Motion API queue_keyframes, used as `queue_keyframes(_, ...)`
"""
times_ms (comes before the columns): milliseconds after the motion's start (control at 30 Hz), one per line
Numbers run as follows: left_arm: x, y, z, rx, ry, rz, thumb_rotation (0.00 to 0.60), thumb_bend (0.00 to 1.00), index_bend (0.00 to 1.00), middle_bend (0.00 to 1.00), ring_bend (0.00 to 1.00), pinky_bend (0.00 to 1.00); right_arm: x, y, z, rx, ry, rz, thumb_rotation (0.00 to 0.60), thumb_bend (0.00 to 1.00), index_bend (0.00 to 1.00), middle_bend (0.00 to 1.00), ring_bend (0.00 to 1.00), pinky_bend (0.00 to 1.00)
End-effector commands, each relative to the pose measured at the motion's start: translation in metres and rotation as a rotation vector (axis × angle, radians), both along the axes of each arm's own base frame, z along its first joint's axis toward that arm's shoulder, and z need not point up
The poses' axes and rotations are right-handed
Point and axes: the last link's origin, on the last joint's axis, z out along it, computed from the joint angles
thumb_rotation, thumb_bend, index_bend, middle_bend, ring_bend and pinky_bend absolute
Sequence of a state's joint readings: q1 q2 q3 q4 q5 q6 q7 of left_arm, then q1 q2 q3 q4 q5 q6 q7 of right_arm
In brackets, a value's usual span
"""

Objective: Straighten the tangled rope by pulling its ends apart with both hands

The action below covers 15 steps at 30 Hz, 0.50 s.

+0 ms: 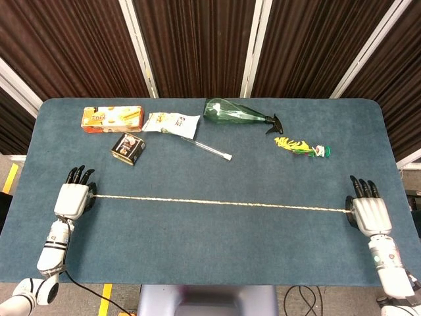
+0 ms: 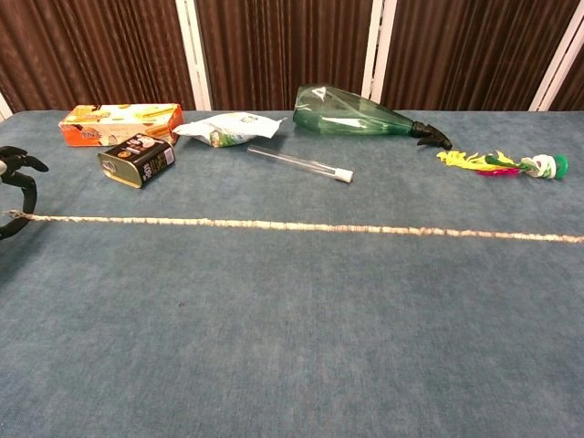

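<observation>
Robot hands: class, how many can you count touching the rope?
2. The left hand holds the rope at its left end; the right hand holds its right end.

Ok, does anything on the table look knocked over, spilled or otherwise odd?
The green spray bottle lies on its side near the far edge, as does the small tin. No spill shows. The rope runs straight between both hands.

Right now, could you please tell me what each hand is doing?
Left hand: holding the left end of the rope.
Right hand: holding the rope's right end.
</observation>
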State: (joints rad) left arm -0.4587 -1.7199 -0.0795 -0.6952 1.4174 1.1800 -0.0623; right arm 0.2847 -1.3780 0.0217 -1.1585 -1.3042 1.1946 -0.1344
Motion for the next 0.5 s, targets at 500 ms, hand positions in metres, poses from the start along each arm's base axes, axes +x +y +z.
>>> queue_keyframes(500, -0.004, 0.003, -0.020, -0.053, -0.010, 0.018, 0.600, 0.44, 0.54, 0.14, 0.02, 0.11, -0.007, -0.004, -0.029, 0.048, 0.030, -0.036, 0.600, 0.59, 0.66, 0.10, 0.00, 0.00)
